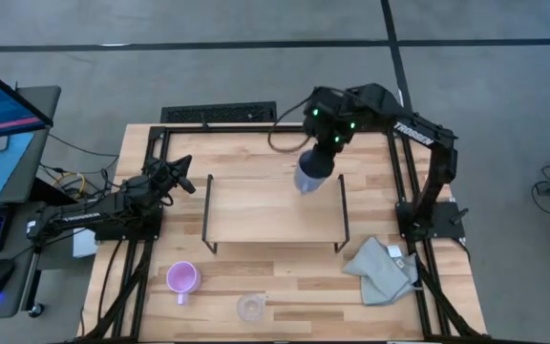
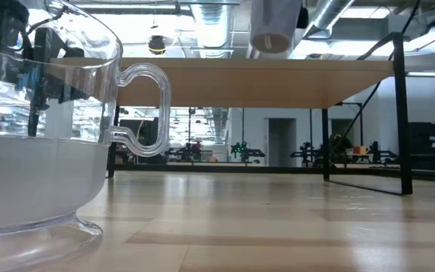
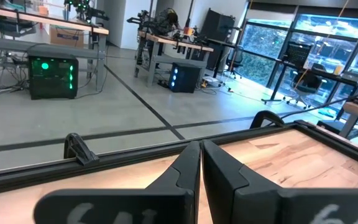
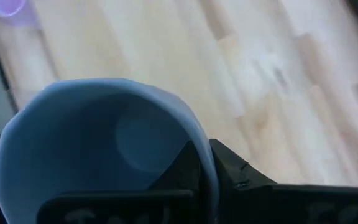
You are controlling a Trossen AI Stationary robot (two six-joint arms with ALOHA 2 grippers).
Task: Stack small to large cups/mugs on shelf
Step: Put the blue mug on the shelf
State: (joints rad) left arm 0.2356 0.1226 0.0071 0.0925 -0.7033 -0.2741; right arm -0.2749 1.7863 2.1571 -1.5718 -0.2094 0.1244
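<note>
The right pincer (image 1: pixel 319 162) hangs over the far right corner of the shelf (image 1: pixel 256 205) and grips the blue-grey mug (image 1: pixel 309 178) by its rim. The high view does not show how the fingers hold it. The right wrist view does: one finger (image 4: pixel 185 168) is inside the mug (image 4: pixel 104 149) and the other outside, with the wall pinched between them. In the low view only the bottom of the mug (image 2: pixel 272 26) appears, above the wooden top of the shelf (image 2: pixel 278 79), not touching it.

The left pincer (image 1: pixel 181 172) waits near the left edge of the tabletop (image 1: pixel 285 296), beside the shelf. In the left wrist view its fingers (image 3: pixel 185 171) are pressed together with nothing between them.

The pink-purple mug (image 1: pixel 182 278) stands near the front left corner of the tabletop, and the clear glass cup (image 1: pixel 251 307) stands at the front edge. The low view shows the glass cup (image 2: pixel 44 128) very close, with its handle. A grey-green cloth (image 1: pixel 382 269) lies near the right edge, seen only from above.
</note>
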